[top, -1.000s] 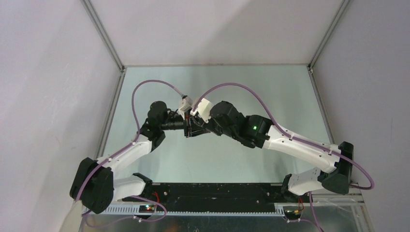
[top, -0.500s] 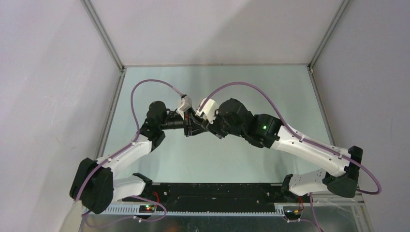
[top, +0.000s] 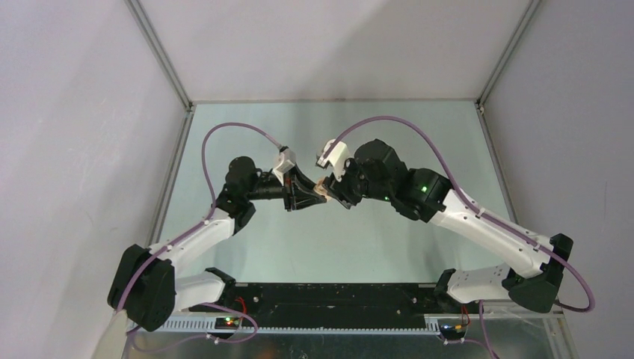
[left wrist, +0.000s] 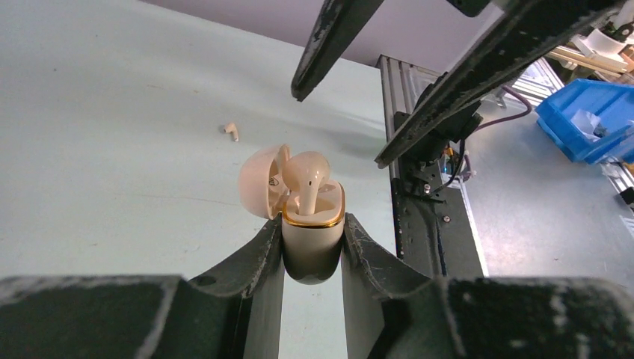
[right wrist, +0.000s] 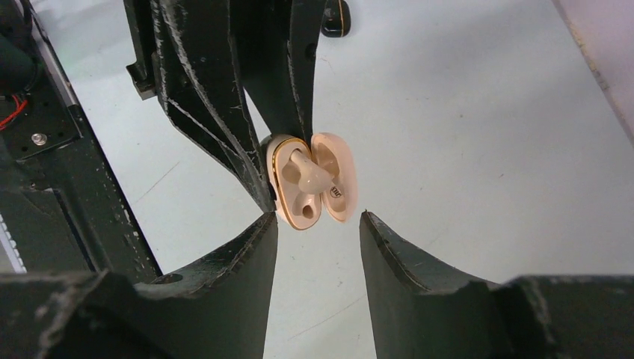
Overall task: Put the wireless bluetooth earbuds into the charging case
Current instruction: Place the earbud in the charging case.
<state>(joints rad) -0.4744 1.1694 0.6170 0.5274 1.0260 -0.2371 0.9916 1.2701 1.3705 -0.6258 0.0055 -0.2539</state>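
The pale green counter (top: 336,247) fills the middle of the overhead view. Across it the left arm (top: 194,235) and the right arm (top: 478,224) reach inward from the lower corners and meet nose to nose near the centre.

The left claw (left wrist: 311,223) is clamped tight on the cream charging case (left wrist: 312,254). Its two dark fingers press the case's sides and hold it upright above the counter at lower centre of the left wrist view. The right claw (right wrist: 318,218) stands partly open and has hold of nothing. Its fingertips flank a gap just short of the case without touching it.

The case's lid (left wrist: 262,179) is hinged back to the left. One off-white earbud (left wrist: 306,173) sits stem-down in the case, its rounded head rising above the gold rim. A second earbud (left wrist: 232,131) – also off-white – lies loose on the counter, upper left of the case and well apart from it. At the top edge of the right wrist view lies a small dark object (right wrist: 334,21) with a gold edge – too cropped to tell what it is.
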